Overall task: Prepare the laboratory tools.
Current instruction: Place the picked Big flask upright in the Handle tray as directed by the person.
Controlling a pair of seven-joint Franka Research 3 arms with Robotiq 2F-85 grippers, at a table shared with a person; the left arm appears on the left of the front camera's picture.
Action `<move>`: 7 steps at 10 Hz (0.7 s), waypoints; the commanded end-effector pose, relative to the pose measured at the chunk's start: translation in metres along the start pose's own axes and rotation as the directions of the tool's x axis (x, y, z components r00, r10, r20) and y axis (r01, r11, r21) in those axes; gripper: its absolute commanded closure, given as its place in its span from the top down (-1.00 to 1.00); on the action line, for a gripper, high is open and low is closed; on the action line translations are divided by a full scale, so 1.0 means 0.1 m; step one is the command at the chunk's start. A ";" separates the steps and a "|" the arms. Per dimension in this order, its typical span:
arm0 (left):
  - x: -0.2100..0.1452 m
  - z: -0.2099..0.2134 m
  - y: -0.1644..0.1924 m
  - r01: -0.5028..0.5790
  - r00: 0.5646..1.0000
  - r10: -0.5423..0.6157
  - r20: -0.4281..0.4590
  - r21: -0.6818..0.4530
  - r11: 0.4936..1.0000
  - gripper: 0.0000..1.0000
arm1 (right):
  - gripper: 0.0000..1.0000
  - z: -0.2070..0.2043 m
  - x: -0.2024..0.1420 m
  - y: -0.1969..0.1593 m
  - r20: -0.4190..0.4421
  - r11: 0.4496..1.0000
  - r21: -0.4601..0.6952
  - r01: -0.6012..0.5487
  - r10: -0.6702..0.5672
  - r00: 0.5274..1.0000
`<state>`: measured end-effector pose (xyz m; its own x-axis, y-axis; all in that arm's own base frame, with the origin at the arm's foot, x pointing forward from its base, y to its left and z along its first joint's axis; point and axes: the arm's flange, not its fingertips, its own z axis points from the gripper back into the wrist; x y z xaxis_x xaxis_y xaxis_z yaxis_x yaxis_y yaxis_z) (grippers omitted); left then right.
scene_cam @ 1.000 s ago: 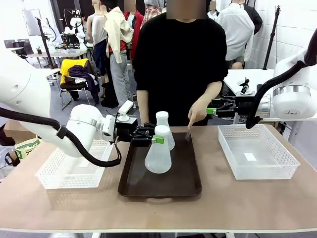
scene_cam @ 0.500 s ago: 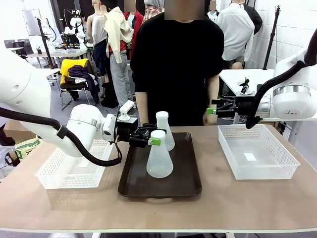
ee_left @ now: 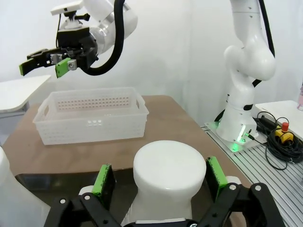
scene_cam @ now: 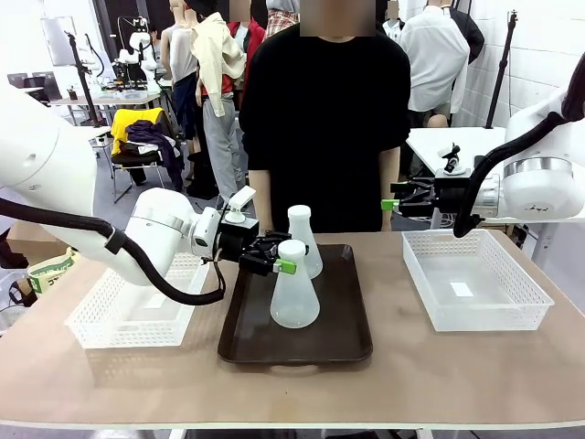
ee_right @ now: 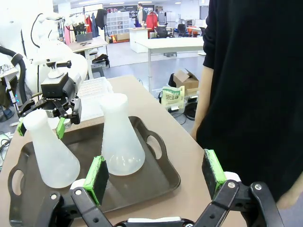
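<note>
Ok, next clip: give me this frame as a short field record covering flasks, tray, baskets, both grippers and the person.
near flask: upright on the tray, neck between the open fingers of the left gripper
far flask: upright at the tray's far end
tray: dark brown, table centre
left basket: white mesh, robot's left of the tray
right basket: white mesh, robot's right of the tray
left gripper: open, pads apart from the neck
right gripper: open, raised above the table, holding nothing
person: standing at the far side, arms down

Likely a robotics lab: robot arms, worktables.
</note>
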<state>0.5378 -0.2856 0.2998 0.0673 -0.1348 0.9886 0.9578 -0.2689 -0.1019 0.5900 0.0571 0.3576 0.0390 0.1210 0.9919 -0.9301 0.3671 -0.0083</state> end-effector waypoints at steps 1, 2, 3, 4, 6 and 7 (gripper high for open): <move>0.04 0.04 0.02 -0.026 1.000 0.026 -0.014 0.008 1.000 1.00 | 1.00 -0.01 0.00 0.01 -0.005 1.000 -0.004 0.003 -0.003 1.000; 0.00 0.00 0.00 0.000 1.000 0.000 0.000 0.000 1.000 1.00 | 1.00 -0.01 0.00 0.01 -0.005 1.000 -0.004 0.003 -0.003 1.000; 0.00 0.00 0.00 0.000 1.000 0.000 0.000 0.000 1.000 1.00 | 1.00 -0.01 0.00 0.01 -0.005 1.000 -0.004 0.003 -0.003 1.000; 0.00 0.00 0.00 0.000 1.000 0.000 0.000 0.000 1.000 1.00 | 1.00 -0.01 0.00 0.01 -0.005 1.000 -0.004 0.003 -0.003 1.000; 0.00 0.00 0.00 0.000 1.000 0.000 0.000 0.000 1.000 1.00 | 1.00 -0.01 0.00 0.01 -0.005 1.000 -0.004 0.003 -0.003 1.000; 0.00 0.00 0.00 0.000 1.000 0.000 0.000 0.000 1.000 1.00 | 1.00 -0.01 0.00 0.01 -0.005 1.000 -0.004 0.003 -0.003 1.000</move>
<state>0.5381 -0.2849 0.2995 0.0718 -0.1360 0.9881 0.9578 -0.2669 -0.1064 0.5900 0.0571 0.3576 0.0390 0.1210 0.9919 -0.9301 0.3671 -0.0083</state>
